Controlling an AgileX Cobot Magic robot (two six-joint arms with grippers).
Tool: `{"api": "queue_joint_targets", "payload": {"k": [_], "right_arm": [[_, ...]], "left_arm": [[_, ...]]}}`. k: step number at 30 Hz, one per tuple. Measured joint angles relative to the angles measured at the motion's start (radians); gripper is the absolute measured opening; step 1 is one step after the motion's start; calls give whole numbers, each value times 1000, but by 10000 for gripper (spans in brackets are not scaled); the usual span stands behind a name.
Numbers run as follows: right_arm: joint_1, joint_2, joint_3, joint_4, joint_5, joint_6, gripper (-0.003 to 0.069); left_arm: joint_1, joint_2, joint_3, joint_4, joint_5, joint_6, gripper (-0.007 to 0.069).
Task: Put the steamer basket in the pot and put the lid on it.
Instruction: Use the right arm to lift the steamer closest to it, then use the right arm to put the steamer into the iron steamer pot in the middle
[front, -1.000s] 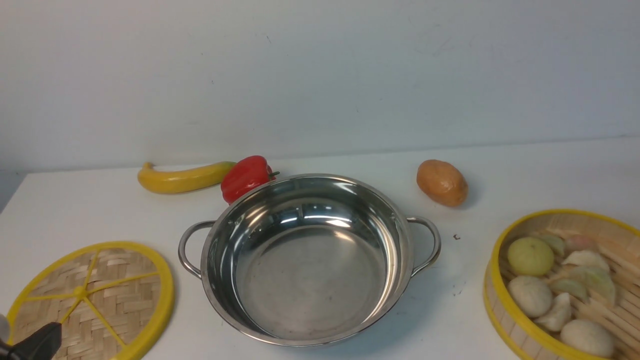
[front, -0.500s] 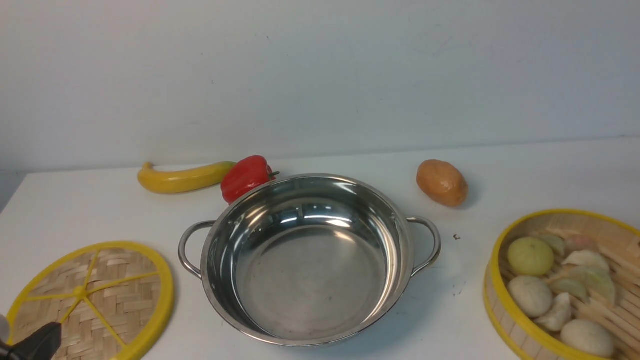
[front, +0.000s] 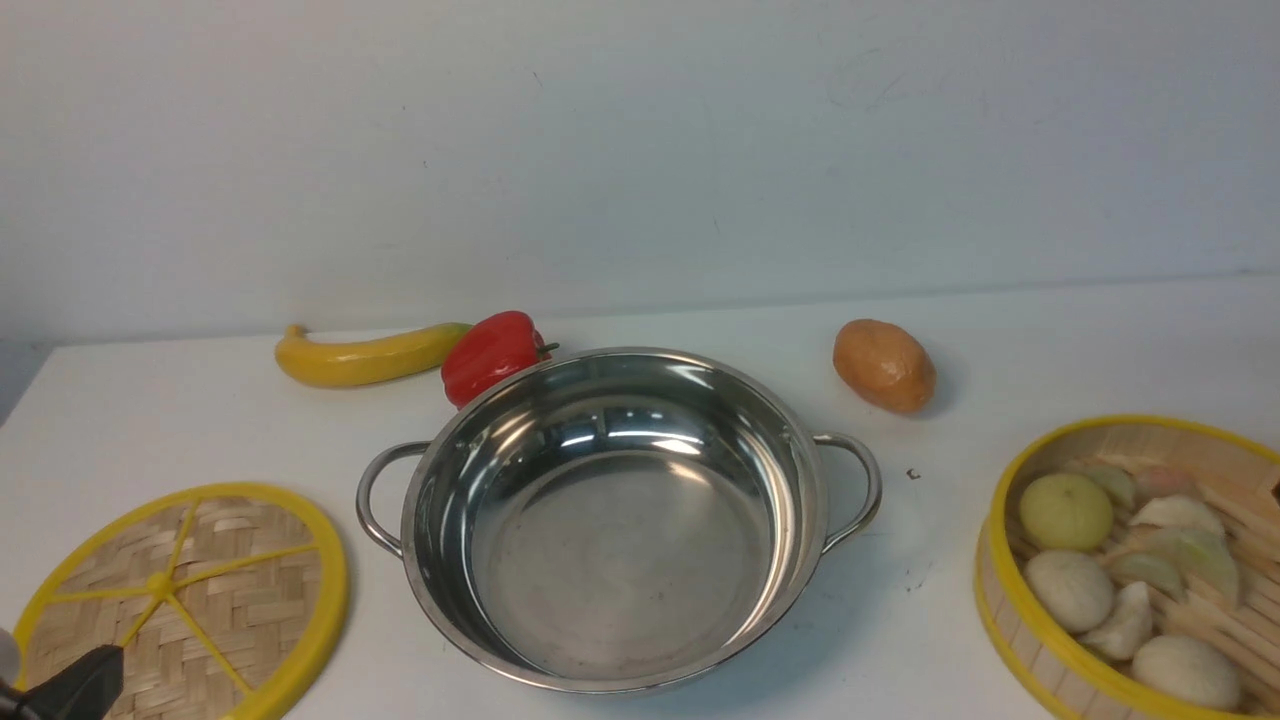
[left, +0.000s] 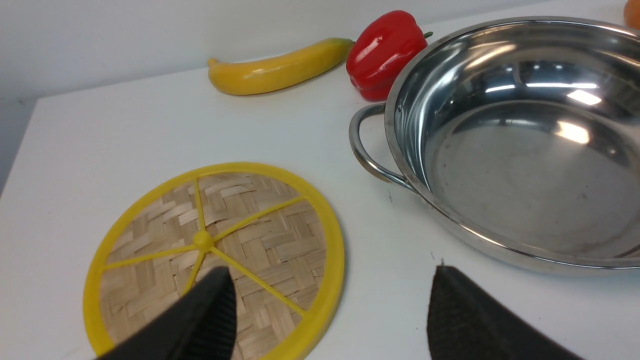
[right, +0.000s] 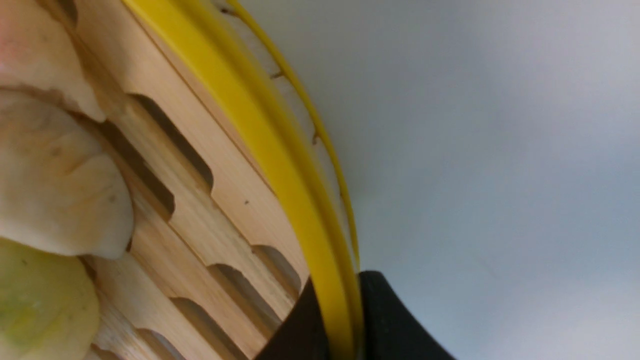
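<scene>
Closest in, the right pincer (right: 342, 300) is pinching the yellow rim of the steamer basket (front: 1131, 423), one black finger inside the wall and one outside. Pale dumplings (right: 55, 190) are lying on the slats just beyond its tips. Meanwhile the left pincer (left: 331, 272) is hanging wide open, holding nothing, one finger above the lid (left: 240, 225). Farther ahead and to its right, the pot (front: 620, 560) is sitting apart from both pincers.
</scene>
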Motion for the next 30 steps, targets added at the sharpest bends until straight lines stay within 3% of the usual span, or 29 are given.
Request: {"api": "queue_joint_targets", "payload": {"k": [5, 12, 20, 30], "right_arm": [[-1, -16, -82, 7, 75, -5, 31], [-2, -19, -214, 165, 219, -46, 31], [0, -19, -306, 234, 297, -55, 31], [176, -19, -429, 211, 301, -13, 31]], "left_arm": [[0, 0, 0, 0, 0, 0, 473], [0, 0, 0, -3, 0, 0, 473], [0, 0, 0, -10, 0, 0, 473], [0, 0, 0, -43, 0, 3, 473]]}}
